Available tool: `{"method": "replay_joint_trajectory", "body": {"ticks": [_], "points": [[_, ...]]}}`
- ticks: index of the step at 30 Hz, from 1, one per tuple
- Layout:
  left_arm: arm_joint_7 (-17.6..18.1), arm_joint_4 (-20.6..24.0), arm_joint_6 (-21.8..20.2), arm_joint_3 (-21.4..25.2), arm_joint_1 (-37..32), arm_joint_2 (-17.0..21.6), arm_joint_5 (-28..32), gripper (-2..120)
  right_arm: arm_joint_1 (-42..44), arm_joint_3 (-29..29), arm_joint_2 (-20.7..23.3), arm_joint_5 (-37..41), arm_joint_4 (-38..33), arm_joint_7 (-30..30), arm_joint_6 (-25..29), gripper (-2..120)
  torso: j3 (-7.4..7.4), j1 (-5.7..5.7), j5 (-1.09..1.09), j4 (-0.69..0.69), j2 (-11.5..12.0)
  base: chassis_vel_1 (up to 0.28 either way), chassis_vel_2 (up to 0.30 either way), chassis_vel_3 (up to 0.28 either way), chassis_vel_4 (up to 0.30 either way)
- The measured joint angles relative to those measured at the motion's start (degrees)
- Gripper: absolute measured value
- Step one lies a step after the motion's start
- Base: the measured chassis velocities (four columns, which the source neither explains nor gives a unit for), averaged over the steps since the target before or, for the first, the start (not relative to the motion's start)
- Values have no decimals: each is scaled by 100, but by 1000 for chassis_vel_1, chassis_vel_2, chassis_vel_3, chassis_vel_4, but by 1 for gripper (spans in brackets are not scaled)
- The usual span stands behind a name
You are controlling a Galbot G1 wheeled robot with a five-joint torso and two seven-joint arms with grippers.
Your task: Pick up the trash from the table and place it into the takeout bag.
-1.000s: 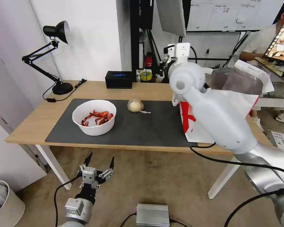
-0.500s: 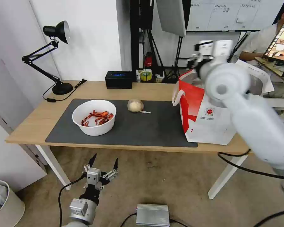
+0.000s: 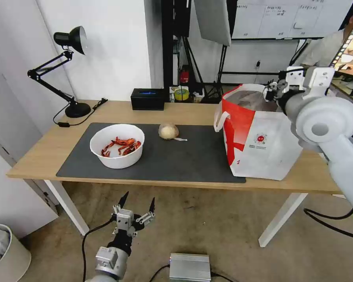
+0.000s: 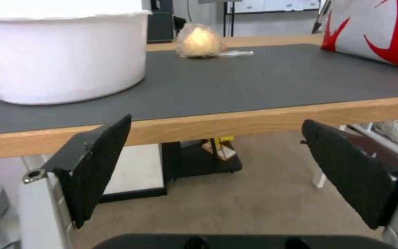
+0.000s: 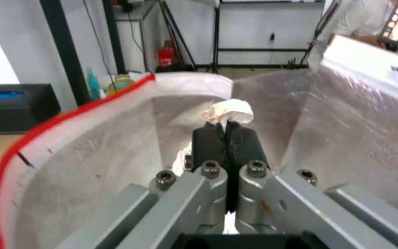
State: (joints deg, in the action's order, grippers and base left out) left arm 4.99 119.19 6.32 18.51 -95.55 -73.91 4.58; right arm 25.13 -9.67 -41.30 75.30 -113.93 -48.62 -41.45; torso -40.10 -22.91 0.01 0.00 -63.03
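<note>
The right gripper hangs above the open mouth of the takeout bag, its fingers pressed together and pinching a small white tissue wad at their tips. Seen from the wrist, the wad sits over the bag's silver foil lining, between the red-edged wall and the far white wall. From the head view the same gripper is at the bag's rim, on the side away from the bowl.

The bag stands upright at the end of the dark mat on the table, with one white strap handle drooping toward the mat's middle. The white bowl with red crayfish shells rests on the mat, well apart from the bag. The tan wrapped ball lies on the mat between the bowl and the bag, nearer the bowl.

The left gripper waits low in front of the table, below the edge nearest the bowl, its fingers spread wide and holding nothing. A black box sits at the table's back edge behind the ball, and a black desk lamp stands at the corner beyond the bowl.
</note>
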Motion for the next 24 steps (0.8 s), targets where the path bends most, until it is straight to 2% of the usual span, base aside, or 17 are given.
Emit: {"method": "replay_joint_trajectory", "body": {"ticks": [13, 15, 17, 19, 20, 24], "points": [[22, -79, -29, -92, 153, 168, 39, 100, 544, -353, -26, -155, 198, 239, 2, 3, 0, -1, 0, 0, 0, 0, 0, 0, 0], [24, -97, -31, -107, 169, 183, 51, 100, 588, -403, -26, -124, 201, 240, 3, 12, 0, 0, -1, 0, 0, 0, 0, 0, 0], [26, -104, -31, -118, 176, 187, 52, 100, 597, -420, -24, -106, 201, 240, 4, 15, 0, -1, 0, 1, 0, 0, 0, 0, 0], [26, -118, -33, -148, 186, 186, 53, 100, 597, -459, 1, -31, 180, 239, 5, 25, 0, -1, -1, 0, 0, 0, 0, 0, 0], [26, -118, -33, -148, 186, 186, 53, 100, 597, -459, 1, -31, 180, 239, 5, 25, 0, -1, -1, 0, 0, 0, 0, 0, 0], [28, -123, -36, -190, 208, 181, 53, 100, 591, -498, 58, 42, 120, 233, 6, 45, 0, -1, -1, 0, 0, 0, 0, 0, 0]]}}
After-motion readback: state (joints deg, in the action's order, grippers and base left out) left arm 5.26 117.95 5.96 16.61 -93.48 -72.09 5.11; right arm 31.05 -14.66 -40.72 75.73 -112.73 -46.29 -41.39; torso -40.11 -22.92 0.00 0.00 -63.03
